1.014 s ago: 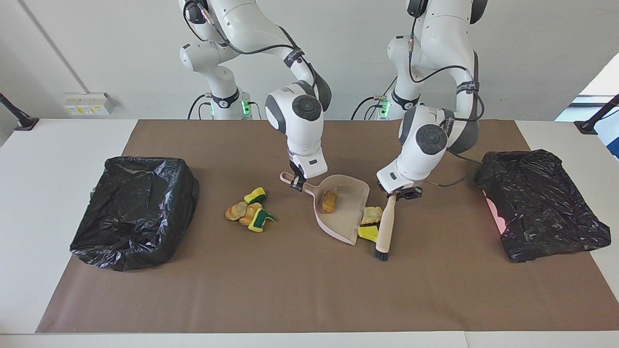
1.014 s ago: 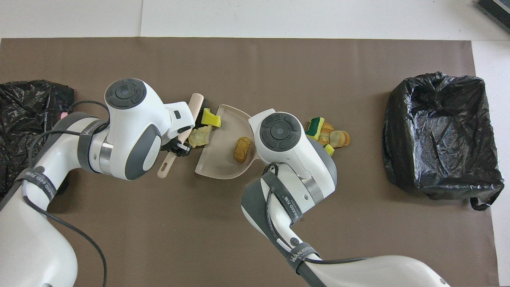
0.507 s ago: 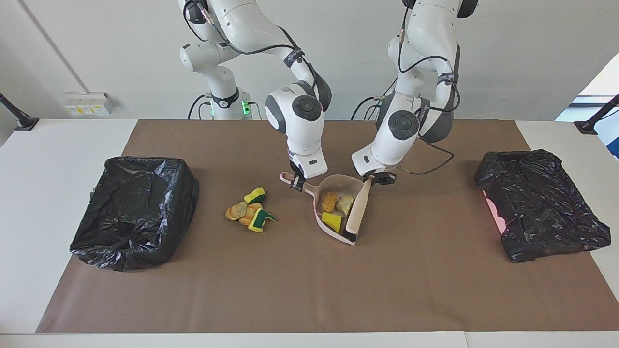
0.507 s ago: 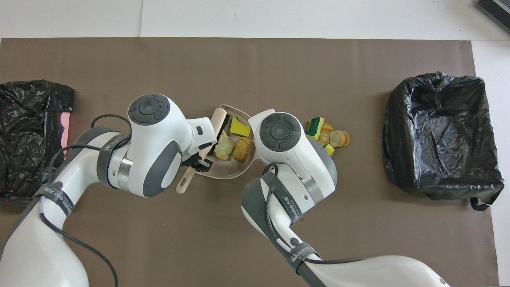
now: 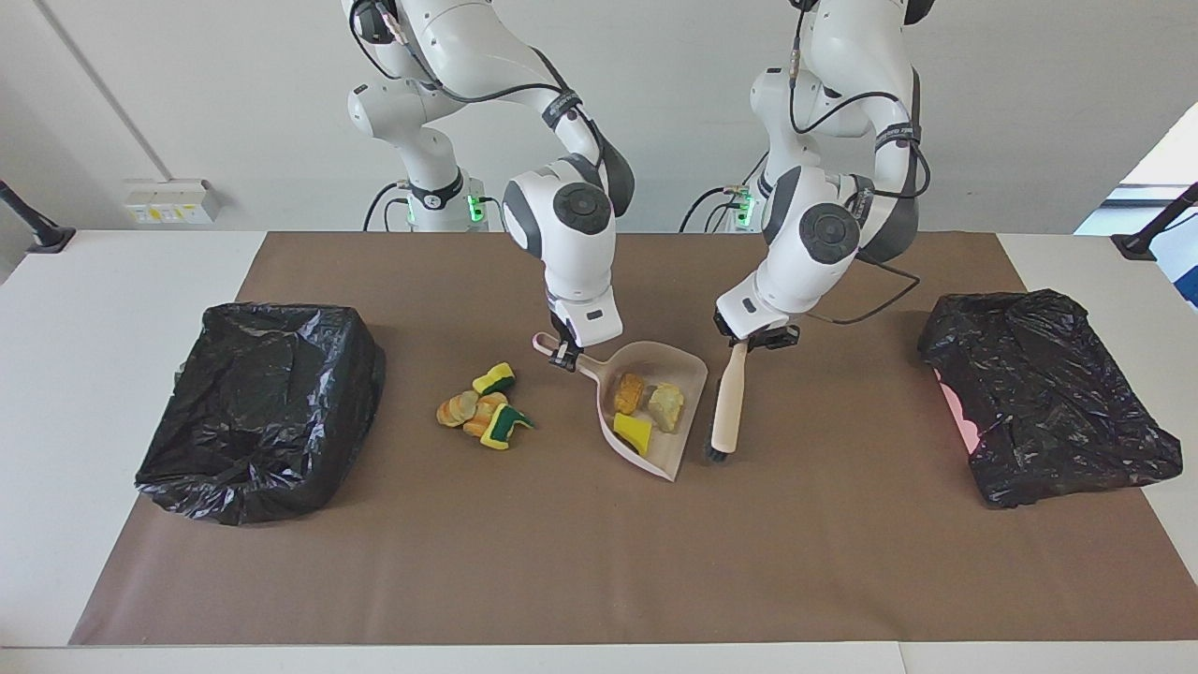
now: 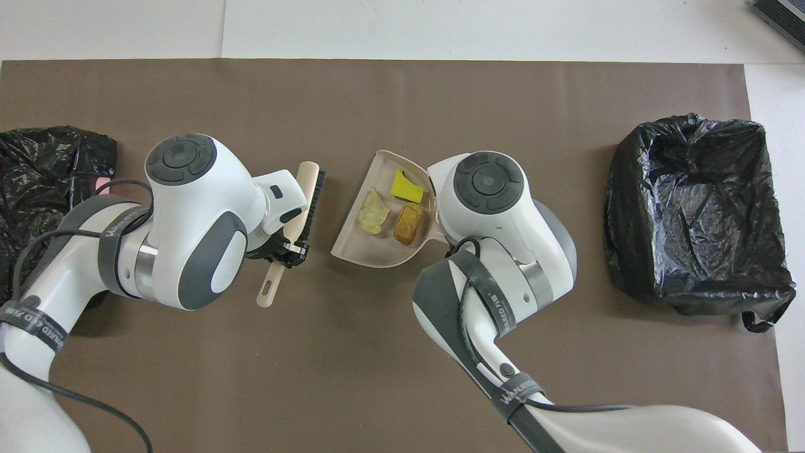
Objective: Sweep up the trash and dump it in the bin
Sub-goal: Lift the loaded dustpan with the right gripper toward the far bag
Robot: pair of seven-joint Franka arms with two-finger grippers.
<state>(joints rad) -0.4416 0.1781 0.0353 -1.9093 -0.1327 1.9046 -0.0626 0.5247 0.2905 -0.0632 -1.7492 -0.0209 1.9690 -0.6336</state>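
My right gripper [image 5: 564,354] is shut on the handle of the pale pink dustpan [image 5: 663,447], which is being lifted mid-mat. Three chunks of trash lie in the dustpan [image 6: 352,242]: a tan-orange one [image 5: 628,393], a pale yellow one [image 5: 666,407] and a bright yellow one [image 5: 635,431]. My left gripper [image 5: 749,339] is shut on the beige brush [image 5: 728,402], whose black bristles [image 5: 716,456] point down beside the pan, toward the left arm's end. Several more trash chunks [image 5: 482,412] lie in a pile toward the right arm's end; the right arm hides them in the overhead view. The black-lined bin [image 5: 262,402] stands open past them.
A second black bag [image 5: 1048,402] covers something pink at the left arm's end of the brown mat [image 5: 599,562]. The left arm's cable [image 5: 870,304] hangs near the brush. White table shows around the mat.
The brush swept two chunks into the dustpan, then swung out of it toward the left arm's end. The dustpan shifted a little toward the right arm's end.
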